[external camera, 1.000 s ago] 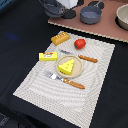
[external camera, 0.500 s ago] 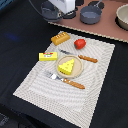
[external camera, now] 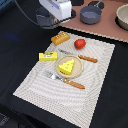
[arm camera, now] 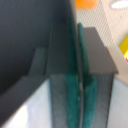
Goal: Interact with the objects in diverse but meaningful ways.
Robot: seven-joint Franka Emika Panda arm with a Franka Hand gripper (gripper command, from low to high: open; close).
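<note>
hovering past the mat's [external camera: 95, 62] far corner, the fingers [arm camera: 80, 82] are clenched on nothing; loaf [external camera: 60, 38] lies just below on the mat, fruit [external camera: 80, 43] beside it. descending clenched could shove the loaf off.

Colours on the striped placemat

The placemat [external camera: 95, 70] was pale with fine stripes; cheese wedge [external camera: 67, 65] yellow, bread loaf [external camera: 60, 38] golden, fruit [external camera: 80, 43] red, box [external camera: 48, 56] yellow with red marks, pot [external camera: 91, 14] grey.
</note>
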